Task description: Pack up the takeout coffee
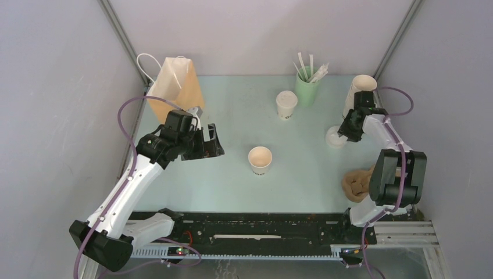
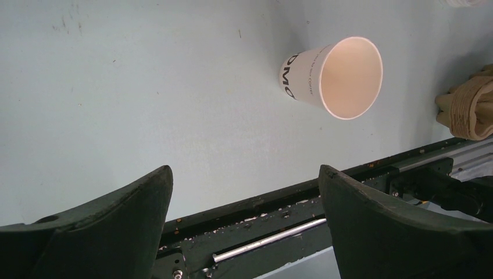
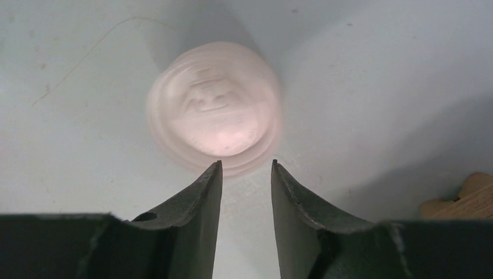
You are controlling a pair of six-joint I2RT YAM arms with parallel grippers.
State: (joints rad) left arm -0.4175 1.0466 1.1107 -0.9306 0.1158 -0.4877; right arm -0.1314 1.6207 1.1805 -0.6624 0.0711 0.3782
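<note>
A white lid [image 3: 214,107] is seen lying flat on the table [image 3: 70,70] just ahead of the right claw [image 3: 245,165], whose jaws are drawn narrow, nothing held. The lidless cup [image 2: 331,78] (upright, mouth open) stands ahead of the wide-spread left claw [image 2: 244,171], the nearer one.

— What stands at the back of the pale green tabletop [image 1: 232,174]?
— A green cup [image 1: 306,90] holding white sticks [image 1: 311,65] that fan out above its rim. To its right, near the far right corner, a tall stack of lidless cream cups [image 1: 361,86] tilts over.
— And closer in?
— A tan, lumpy thing [image 1: 356,183] by the right edge; cloth or moulded pulp, I cannot tell. A black rail [image 1: 250,229] runs along the near edge.
</note>
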